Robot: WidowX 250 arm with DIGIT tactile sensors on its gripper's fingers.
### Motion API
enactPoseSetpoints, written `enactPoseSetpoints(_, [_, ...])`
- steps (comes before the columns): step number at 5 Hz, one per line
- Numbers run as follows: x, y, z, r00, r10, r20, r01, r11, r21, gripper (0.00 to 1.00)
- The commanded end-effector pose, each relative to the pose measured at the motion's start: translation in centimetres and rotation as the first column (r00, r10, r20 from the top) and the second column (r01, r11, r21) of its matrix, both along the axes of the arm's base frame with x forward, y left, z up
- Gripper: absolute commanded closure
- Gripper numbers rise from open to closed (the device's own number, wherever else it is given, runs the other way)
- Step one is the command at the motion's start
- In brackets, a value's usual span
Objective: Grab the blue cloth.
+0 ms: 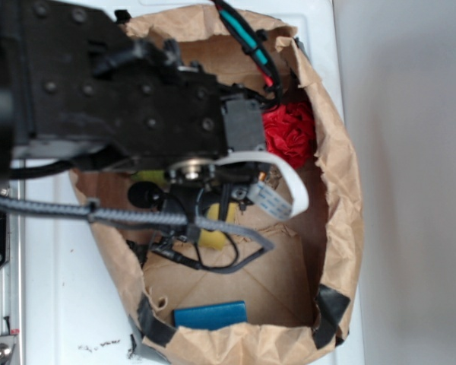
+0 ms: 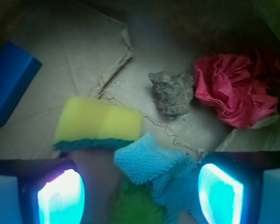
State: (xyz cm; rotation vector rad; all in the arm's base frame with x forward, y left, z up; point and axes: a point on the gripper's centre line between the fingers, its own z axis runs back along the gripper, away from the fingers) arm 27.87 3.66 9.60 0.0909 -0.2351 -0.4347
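Between the spread pads of the gripper (image 2: 140,191), the blue cloth (image 2: 161,175) is seen lying on the floor of the paper bag (image 1: 342,182), touching the yellow sponge (image 2: 98,123) and overlapping a green plush (image 2: 135,207). Nothing is held yet. The approach is judged largely made; lowering and closing on the cloth are left.

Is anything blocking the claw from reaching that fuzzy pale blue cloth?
Nothing visible does. In the wrist view the pale blue fuzzy cloth lies between the open gripper fingers, uncovered. The yellow sponge sits just beside it, and a green fuzzy plush underneath.
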Motion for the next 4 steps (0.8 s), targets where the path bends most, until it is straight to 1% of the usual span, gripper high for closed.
enactPoseSetpoints(1, [1.2,1.5,1.1,0.995,0.065,0.078,-0.067,0.997,0.029,0.0])
enactPoseSetpoints(3, [0.9,0.4,-0.4,0.997,0.063,0.055,-0.064,0.998,0.023,0.0])
enactPoseSetpoints(4, [0.8,-0.1,-1.4,0.997,0.059,0.042,-0.06,0.998,0.034,0.0])
